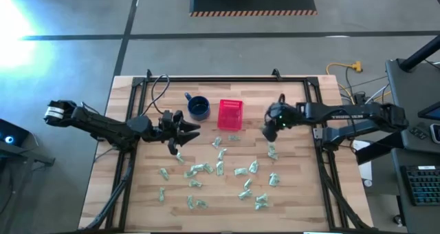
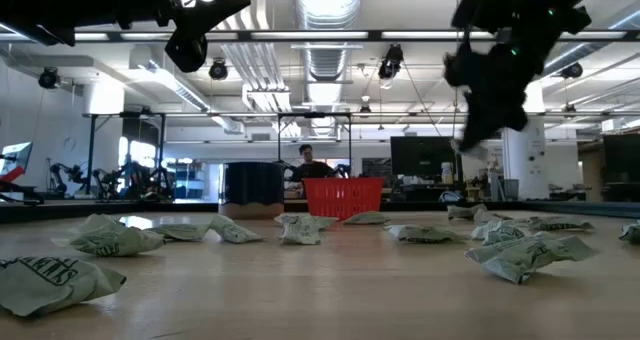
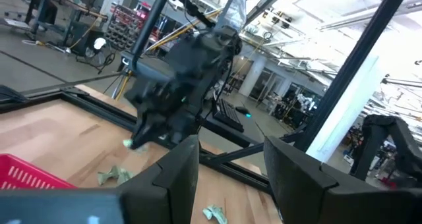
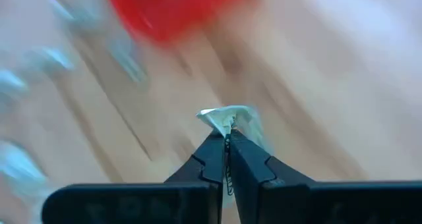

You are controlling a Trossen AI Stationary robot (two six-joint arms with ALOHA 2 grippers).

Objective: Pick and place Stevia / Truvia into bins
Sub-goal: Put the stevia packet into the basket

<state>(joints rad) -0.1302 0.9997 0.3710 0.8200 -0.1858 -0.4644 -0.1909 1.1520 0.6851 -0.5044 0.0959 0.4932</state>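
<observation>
The right hand (image 4: 227, 140) was pinched tight on one sachet (image 4: 227, 118), gripping only its crumpled edge, and hung above the bench (image 1: 137, 193) at about three o'clock from the red basket (image 1: 230, 114), near it but not over it. The rest of the sachets (image 1: 206, 168) lay scattered over the bench from roughly five to eight o'clock of the basket, none visibly inside it from above.

The main risk seemed to be the thin grip: with so little paper between the fingertips, a quick swing toward the basket could let the sachet slip out and land short on the wood. A release made before the hand was squarely over the opening would likely drop it against the rim or just outside.

The left hand (image 1: 184, 131) hovered with its fingers (image 3: 173, 178) spread apart and nothing between them, at about eight o'clock from the basket and near the dark blue mug (image 1: 199, 108). If both arms closed on the basket together, they might crowd each other, or knock the mug or the light basket askew.
</observation>
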